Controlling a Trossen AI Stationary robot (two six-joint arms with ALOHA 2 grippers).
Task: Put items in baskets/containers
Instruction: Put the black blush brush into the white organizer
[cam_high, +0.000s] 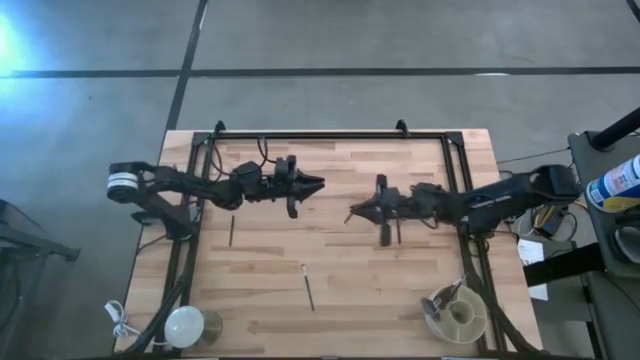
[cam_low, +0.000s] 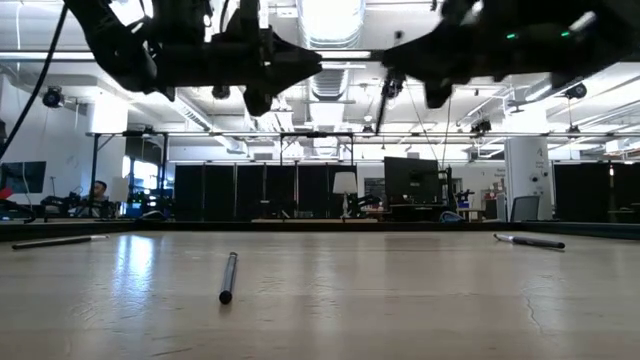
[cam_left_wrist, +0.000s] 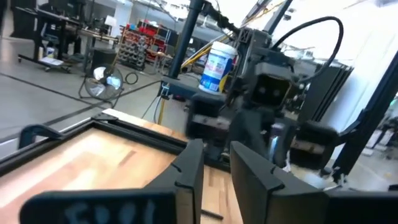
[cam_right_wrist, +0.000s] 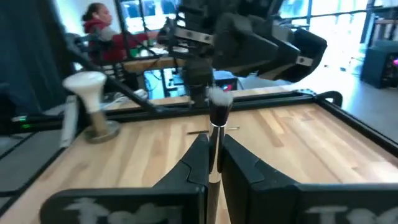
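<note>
The right gripper (cam_right_wrist: 214, 163) has its jaws pinching a fluffy-headed makeup brush (cam_right_wrist: 218, 112), high above the desk (cam_high: 350, 260). Gripped so thinly, it could pivot or slip before reaching the tub (cam_high: 455, 313). The left gripper (cam_high: 312, 183) hovers, jaws slightly spread.

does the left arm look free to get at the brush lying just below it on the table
Probably yes. The left gripper hovers above the table with nothing held, and the dark brush lies alone on bare wood below that arm. The right gripper, holding a brush, is off to the other side.
</note>
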